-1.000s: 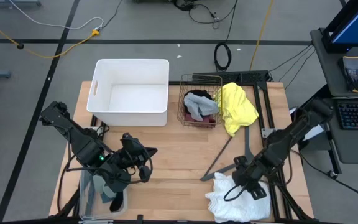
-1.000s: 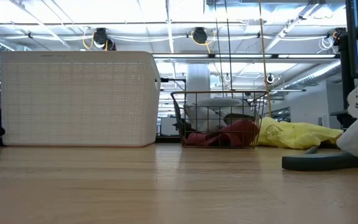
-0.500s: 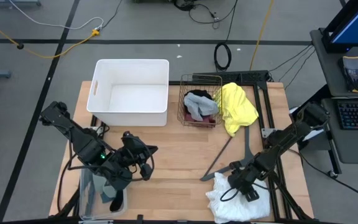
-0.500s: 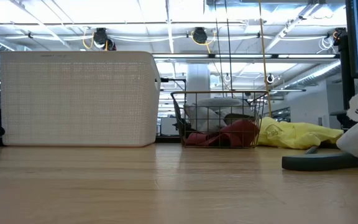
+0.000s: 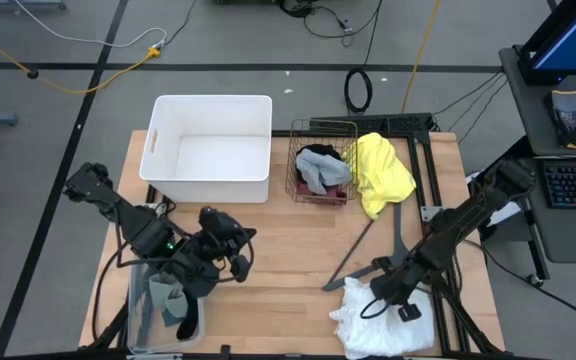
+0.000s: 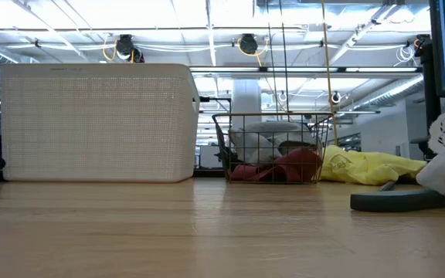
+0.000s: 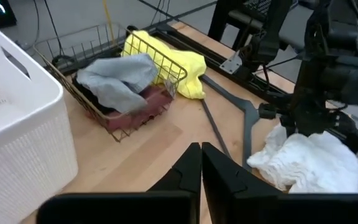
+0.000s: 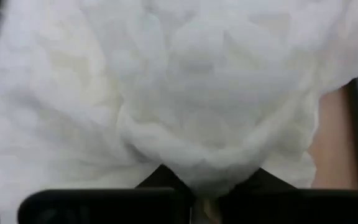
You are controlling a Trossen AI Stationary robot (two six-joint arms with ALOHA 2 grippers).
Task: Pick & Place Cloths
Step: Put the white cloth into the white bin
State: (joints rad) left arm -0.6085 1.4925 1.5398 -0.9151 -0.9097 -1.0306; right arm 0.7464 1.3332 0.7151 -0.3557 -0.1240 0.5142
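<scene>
The frilly white cloth (image 5: 383, 322) lies bunched at the table's near right, and my right gripper (image 5: 380, 297) is shut on its far edge. The yellow cloth (image 5: 383, 175) is draped over the right wall of a wire basket (image 5: 298, 160) that holds grey, black and maroon cloths (image 7: 120, 81). A blue-grey cloth (image 5: 173, 302) lies in a clear tub at the near left. My left gripper (image 7: 201, 150) hovers shut over the bare wood beside that tub, holding nothing. My right gripper pinches a bulging fold of the white cloth (image 8: 194, 165) between its two fingers, coming at it from above and the far side, slanting down. The rest of the cloth lies heaped on the table and fills the wrist view; how many layers, I cannot tell.
A white plastic bin (image 5: 211, 108) stands at the far left. A flat grey hanger (image 5: 380, 245) lies between the basket and the white cloth. Metal frame rails (image 5: 433, 170) run along the table's right edge. Bare wood (image 5: 288, 270) lies mid-table.
My right gripper has shifted slightly over the white cloth's far edge. My left arm has drawn a little toward the far side, uncovering more of the blue-grey cloth in the tub.
</scene>
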